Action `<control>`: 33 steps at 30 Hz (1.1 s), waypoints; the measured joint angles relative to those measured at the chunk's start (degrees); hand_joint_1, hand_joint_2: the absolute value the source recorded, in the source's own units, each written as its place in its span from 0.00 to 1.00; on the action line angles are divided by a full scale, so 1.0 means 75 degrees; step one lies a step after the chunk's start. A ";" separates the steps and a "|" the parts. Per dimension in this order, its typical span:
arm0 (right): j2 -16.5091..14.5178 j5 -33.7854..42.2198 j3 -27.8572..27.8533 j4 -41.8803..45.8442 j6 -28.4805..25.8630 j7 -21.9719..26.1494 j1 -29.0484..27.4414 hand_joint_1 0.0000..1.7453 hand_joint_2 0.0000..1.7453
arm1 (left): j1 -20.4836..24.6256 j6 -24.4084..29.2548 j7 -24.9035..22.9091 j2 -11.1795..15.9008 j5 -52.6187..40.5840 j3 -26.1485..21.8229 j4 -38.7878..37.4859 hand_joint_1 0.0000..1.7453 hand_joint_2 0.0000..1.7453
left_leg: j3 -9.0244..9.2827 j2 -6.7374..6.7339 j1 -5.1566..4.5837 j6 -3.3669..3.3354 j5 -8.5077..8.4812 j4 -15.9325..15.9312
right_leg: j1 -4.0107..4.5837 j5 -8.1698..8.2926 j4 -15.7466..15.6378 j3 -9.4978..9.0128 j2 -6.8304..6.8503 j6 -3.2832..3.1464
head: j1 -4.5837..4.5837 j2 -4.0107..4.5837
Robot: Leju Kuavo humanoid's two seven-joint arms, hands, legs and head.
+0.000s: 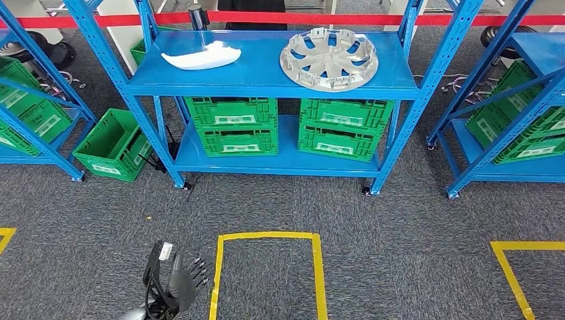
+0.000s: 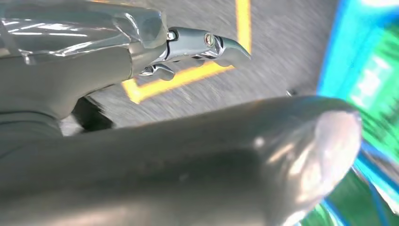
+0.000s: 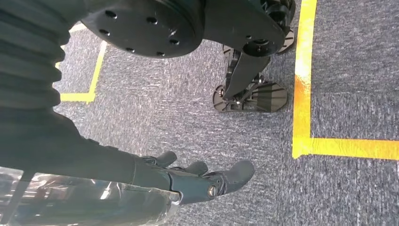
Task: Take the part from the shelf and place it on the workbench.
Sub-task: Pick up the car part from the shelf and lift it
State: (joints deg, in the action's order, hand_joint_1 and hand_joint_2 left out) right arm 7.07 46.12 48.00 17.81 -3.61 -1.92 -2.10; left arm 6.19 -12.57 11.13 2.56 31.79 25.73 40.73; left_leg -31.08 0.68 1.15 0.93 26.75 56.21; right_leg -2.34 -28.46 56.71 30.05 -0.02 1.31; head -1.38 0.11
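Left hand [image 1: 174, 280] low beside yellow floor tape [image 1: 266, 236], fingers loosely apart, holding nothing; right hand [image 3: 197, 181] likewise empty. Silver plastic wheel cover [image 1: 328, 59] rests untouched on blue metal shelf [image 1: 266, 83]; approach pending.

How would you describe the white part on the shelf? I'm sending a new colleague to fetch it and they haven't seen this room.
Face the blue shelf in the middle, straight ahead of the yellow floor square. On its top board lie two things: the white part to the left, the silver wheel cover to the right. The part is smooth, long, curved and plain white, not round and spoked.
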 joint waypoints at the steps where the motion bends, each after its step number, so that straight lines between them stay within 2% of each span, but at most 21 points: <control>1: 0.0017 0.0076 0.0082 -0.0017 0.0001 0.0025 0.0015 0.00 1.00 | 0.0038 -0.0203 0.0061 0.0002 0.0084 0.0065 0.0131 0.00 0.00 | 0.0000 0.0000 0.0000 0.0000 0.0000 0.0000 | 0.0000 0.0000 0.0000 0.0000 0.0000 0.0000 | 0.0000 0.0000; 11: 0.0117 0.0656 0.0655 -0.0162 0.0198 0.0236 0.0149 0.00 1.00 | 0.0398 -0.2017 0.0344 0.0075 0.1390 0.0737 0.1868 0.00 0.00 | -0.0013 0.0003 -0.0012 -0.0009 0.0006 0.0031 | -0.0034 0.0014 -0.0001 0.0001 0.0000 0.0021 | 0.0000 0.0000; 15: 0.0119 0.0832 0.0821 -0.0198 0.0318 0.0264 0.0186 0.00 0.00 | 0.0546 -0.2555 0.0386 0.0118 0.1961 0.1034 0.2681 0.00 0.00 | -0.0042 0.0002 -0.0027 -0.0061 0.0032 0.0089 | -0.0053 0.0025 -0.0002 0.0002 -0.0001 0.0053 | 0.0000 0.0000; 17: 0.0118 0.0911 0.0911 -0.0213 0.0375 0.0271 0.0208 0.00 0.00 | 0.0628 -0.2798 0.0399 0.0157 0.2245 0.1201 0.3090 0.00 0.00 | -0.0072 0.0001 -0.0035 -0.0113 0.0052 0.0138 | -0.0065 0.0032 -0.0004 -0.0013 -0.0002 0.0094 | 0.0000 0.0000; 19: 0.0117 0.0989 0.0994 -0.0225 0.0432 0.0273 0.0233 0.00 0.00 | 0.0719 -0.3028 0.0410 0.0198 0.2531 0.1373 0.3490 0.00 0.00 | -0.0113 0.0001 -0.0056 -0.0187 0.0058 0.0171 | -0.0082 0.0055 -0.0033 -0.0026 -0.0003 0.0172 | -0.0001 0.0000; 21: 0.0119 0.1071 0.1076 -0.0240 0.0491 0.0273 0.0263 0.00 0.00 | 0.0807 -0.3268 0.0427 0.0232 0.2831 0.1548 0.3929 0.00 0.00 | -0.0034 -0.0012 -0.0066 -0.0314 -0.0025 0.0029 | -0.0071 0.0052 -0.0051 -0.0020 0.0000 0.0239 | 0.0004 -0.0001; 22: 0.0123 0.1108 0.1110 -0.0249 0.0518 0.0272 0.0279 0.00 0.00 | 0.0855 -0.3381 0.0435 0.0246 0.2973 0.1632 0.4122 0.00 0.00 | 0.0028 -0.0025 -0.0062 -0.0388 -0.0086 -0.0076 | -0.0059 -0.0018 0.0079 0.0046 0.0002 0.0224 | 0.0012 -0.0001; 23: 0.0129 0.1147 0.1148 -0.0262 0.0549 0.0272 0.0294 0.00 0.00 | 0.0903 -0.3497 0.0442 0.0258 0.3125 0.1726 0.4318 0.00 0.00 | 0.0088 -0.0038 -0.0056 -0.0447 -0.0142 -0.0172 | -0.0041 -0.0151 0.0377 0.0194 0.0003 0.0181 | 0.0025 -0.0001; 25: 0.0137 0.1221 0.1228 -0.0296 0.0604 0.0268 0.0316 0.00 0.00 | 0.0978 -0.3702 0.0450 0.0283 0.3412 0.1913 0.4634 0.00 0.00 | 0.0105 -0.0050 -0.0085 -0.0508 -0.0172 -0.0221 | -0.0018 -0.0534 0.1397 0.0733 0.0004 0.0069 | 0.0041 0.0000; 26: 0.0138 0.1257 0.1270 -0.0315 0.0635 0.0265 0.0319 0.00 0.00 | 0.0995 -0.3802 0.0453 0.0297 0.3555 0.2013 0.4784 0.00 0.00 | 0.0103 -0.0047 -0.0113 -0.0515 -0.0165 -0.0219 | -0.0007 -0.0666 0.1869 0.1005 0.0004 0.0054 | 0.0045 0.0000; 27: 0.0139 0.1294 0.1308 -0.0334 0.0666 0.0262 0.0319 0.00 0.00 | 0.1004 -0.3901 0.0459 0.0312 0.3698 0.2105 0.4930 0.00 0.00 | 0.0108 -0.0042 -0.0138 -0.0520 -0.0156 -0.0215 | 0.0000 -0.0689 0.2111 0.1174 0.0004 0.0071 | 0.0043 0.0000; 28: 0.0142 0.1330 0.1345 -0.0353 0.0699 0.0259 0.0320 0.00 0.00 | 0.1017 -0.4000 0.0470 0.0327 0.3849 0.2194 0.5071 0.00 0.00 | 0.0116 -0.0032 -0.0155 -0.0517 -0.0144 -0.0207 | 0.0005 -0.0580 0.2045 0.1194 0.0005 0.0118 | 0.0042 0.0000; 29: 0.0146 0.1362 0.1380 -0.0369 0.0732 0.0257 0.0325 0.00 0.00 | 0.1034 -0.4090 0.0482 0.0339 0.3996 0.2269 0.5199 0.00 0.00 | 0.0127 -0.0021 -0.0161 -0.0503 -0.0124 -0.0187 | 0.0007 -0.0349 0.1650 0.1049 0.0006 0.0182 | 0.0043 0.0000; 30: 0.0152 0.1388 0.1410 -0.0384 0.0760 0.0256 0.0333 0.00 0.00 | 0.1061 -0.4165 0.0495 0.0350 0.4126 0.2328 0.5314 0.00 0.00 | 0.0131 -0.0011 -0.0160 -0.0478 -0.0090 -0.0145 | 0.0005 -0.0074 0.1062 0.0810 0.0009 0.0236 | 0.0044 0.0000; 31: 0.0156 0.1408 0.1435 -0.0396 0.0781 0.0255 0.0342 0.00 0.00 | 0.1092 -0.4223 0.0508 0.0363 0.4229 0.2381 0.5417 0.00 0.00 | 0.0117 -0.0002 -0.0177 -0.0438 -0.0043 -0.0084 | 0.0018 0.0142 0.0571 0.0587 0.0011 0.0247 | 0.0045 0.0000; 32: 0.0157 0.1421 0.1457 -0.0404 0.0799 0.0255 0.0354 0.00 0.00 | 0.1122 -0.4260 0.0515 0.0375 0.4293 0.2425 0.5502 0.00 0.00 | 0.0094 0.0005 -0.0187 -0.0398 0.0003 -0.0020 | 0.0031 0.0280 0.0237 0.0438 0.0010 0.0219 | 0.0041 0.0000; 33: 0.0157 0.1429 0.1473 -0.0411 0.0812 0.0251 0.0363 0.00 0.00 | 0.1145 -0.4281 0.0521 0.0390 0.4324 0.2464 0.5576 0.00 0.00 | 0.0069 0.0006 -0.0197 -0.0363 0.0037 0.0032 | 0.0053 0.0330 0.0096 0.0379 0.0006 0.0169 | 0.0036 0.0000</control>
State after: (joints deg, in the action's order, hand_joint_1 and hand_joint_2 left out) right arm 8.25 56.84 59.05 14.73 2.49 -0.04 0.62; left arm 14.78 -44.68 15.04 5.48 64.22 44.21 82.55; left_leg -30.57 0.73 -0.33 -1.79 27.02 56.45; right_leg -1.94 -25.99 57.43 32.89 0.03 2.58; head -1.10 0.11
